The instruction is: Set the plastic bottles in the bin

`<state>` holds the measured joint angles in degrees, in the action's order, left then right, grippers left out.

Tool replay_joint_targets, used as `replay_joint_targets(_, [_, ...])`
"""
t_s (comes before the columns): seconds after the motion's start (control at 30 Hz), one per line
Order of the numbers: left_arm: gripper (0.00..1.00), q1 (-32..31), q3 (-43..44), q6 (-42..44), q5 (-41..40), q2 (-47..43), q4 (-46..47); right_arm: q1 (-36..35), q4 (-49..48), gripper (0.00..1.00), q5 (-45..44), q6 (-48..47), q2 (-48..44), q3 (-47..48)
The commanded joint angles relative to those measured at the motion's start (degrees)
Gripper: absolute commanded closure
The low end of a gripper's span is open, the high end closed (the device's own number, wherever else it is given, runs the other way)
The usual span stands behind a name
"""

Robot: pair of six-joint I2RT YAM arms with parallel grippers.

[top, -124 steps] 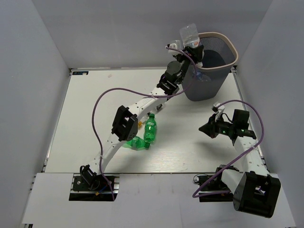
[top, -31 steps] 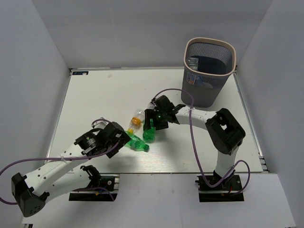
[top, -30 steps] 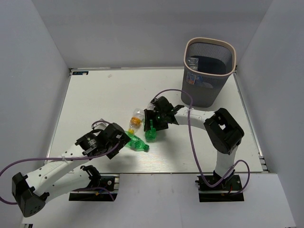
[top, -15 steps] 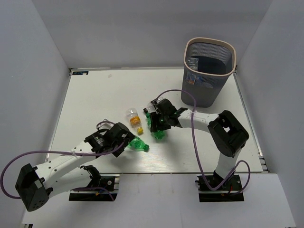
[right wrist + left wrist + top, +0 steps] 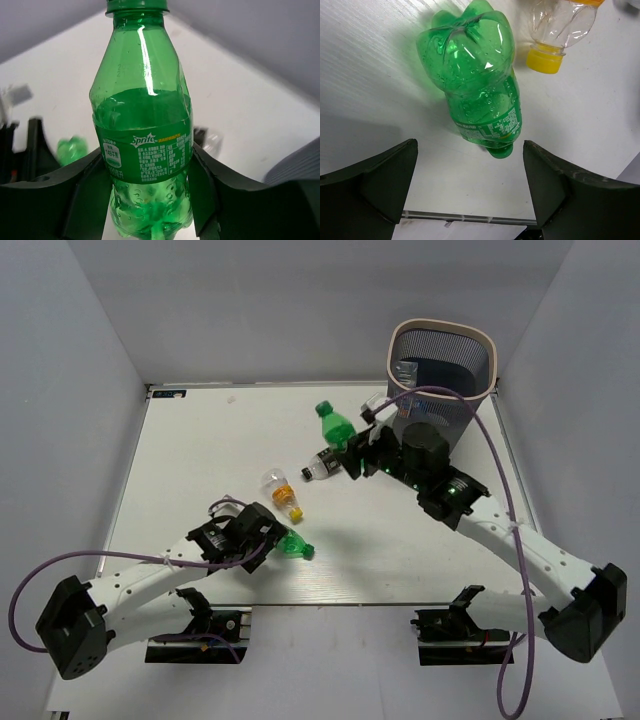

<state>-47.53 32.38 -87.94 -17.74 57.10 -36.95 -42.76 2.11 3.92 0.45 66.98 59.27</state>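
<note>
- Counted from above: two arms, two grippers, one bin [image 5: 392,352], one table [image 5: 200,440]
- Four bottles outside the bin: two green, two clear
- At least one more clear bottle [image 5: 404,370] inside the bin, against its left wall; further labels dim behind the mesh, too blurred to count
- Bin: tall, dark grey mesh, beige rim, rounded-square, at the far right corner of the table
- Held green bottle [image 5: 142,125]: green cap, green Sprite label round the middle, lobed base, darker green below the shoulder; lifted off the table, left of the bin and near it
- Right gripper [image 5: 146,165] pinching that bottle low on the body, one finger pressed to each side at and below the label
- Lying green bottle [image 5: 480,95]: on its side at the near middle of the table, lobed base towards the wrist camera, cap end away
- Left gripper [image 5: 469,150] spread wide, a finger either side of the lying green bottle, neither touching
- Orange-labelled bottle [image 5: 279,490]: clear, yellow cap, on its side just beside the lying green bottle, apart from it
- Dark-labelled bottle [image 5: 320,469]: clear, small, on its side near the middle of the table
- Sprite lettering legible in the right wrist view only; from above, just a green shape
- Bin's inside seen from above only
- Gaps between the left fingers and the bottle plain in the left wrist view only, hidden under the wrist from above
</note>
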Motion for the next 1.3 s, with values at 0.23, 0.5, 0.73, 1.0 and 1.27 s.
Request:
replay_joint_targets(0.23, [0.05, -0.3, -0.8, 0.2, -0.3, 2.0, 3.5, 7.6, -18.2, 1.00, -27.6, -12.2, 5.9, 13.1])
replay_joint_targets(0.5, [0.05, -0.3, -0.3, 0.8, -0.8, -0.4, 2.8, 18.9, -8.8, 1.00, -27.0, -6.6, 18.0, 32.7])
replay_joint_targets(0.73, [0.05, -0.3, -0.8, 0.8, -1.3, -0.4, 2.8, 27.6, 11.7, 0.35, -17.0, -0.8, 27.8, 47.2])
replay_joint_targets(1.0, [0.03, -0.3, 3.4, 0.1, -2.4, 7.0, 2.8, 34.8, 13.6, 0.10, -4.5, 4.6, 25.0, 43.9])
replay_joint_targets(1.27, [0.07, -0.3, 4.4, 0.1, -4.2, 15.3, 7.8, 36.8, 8.0, 0.10, 8.8, 4.8, 11.1, 26.6])
